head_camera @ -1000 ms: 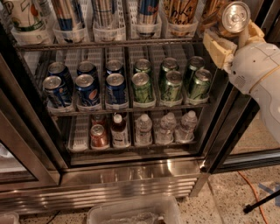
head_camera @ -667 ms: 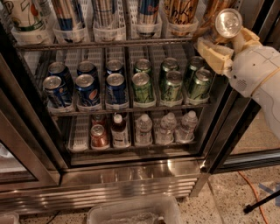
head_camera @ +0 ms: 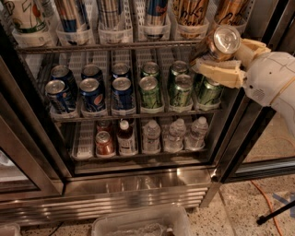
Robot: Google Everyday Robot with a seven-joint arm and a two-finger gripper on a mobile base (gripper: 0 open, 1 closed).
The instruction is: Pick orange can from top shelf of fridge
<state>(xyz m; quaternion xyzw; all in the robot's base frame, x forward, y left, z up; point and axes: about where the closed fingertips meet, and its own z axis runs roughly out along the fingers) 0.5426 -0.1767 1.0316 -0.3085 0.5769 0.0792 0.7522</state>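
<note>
Gripper: the gripper (head_camera: pixel 222 55) sits at about 2 o'clock in the camera view, at the right end of the top shelf (head_camera: pixel 92 46), with the white arm reaching in from 3 o'clock.
Grip: clamped on the orange can (head_camera: pixel 224 42). One tan finger runs under it at 7 o'clock and the other hugs its 3 o'clock side.
Can position: no gap here, it's right between the jaws, held in front of the shelf's right-hand lane trays (head_camera: pixel 191 31).
Long axis: tipped, not upright. The silver lid faces out toward the camera and the body slants back and down toward 8 o'clock, in toward the fridge (head_camera: pixel 138 186).
Neighbours: two sister cans (head_camera: pixel 192 10) stand in the lanes at 11 and 12 o'clock from the held one. The green cans (head_camera: pixel 180 87) on the rack below are at 7 o'clock, just under the lower finger.
Right side: the dark door frame (head_camera: pixel 251 110) runs down at 5 o'clock, close beside the wrist.
Read on the step: looks like the pick is made and the pull-out is what's left.
Way out: toward the camera and a touch to 4 o'clock, I'd say.
Watch for: the lower finger brushing the green lids, or the wrist meeting that frame.
</note>
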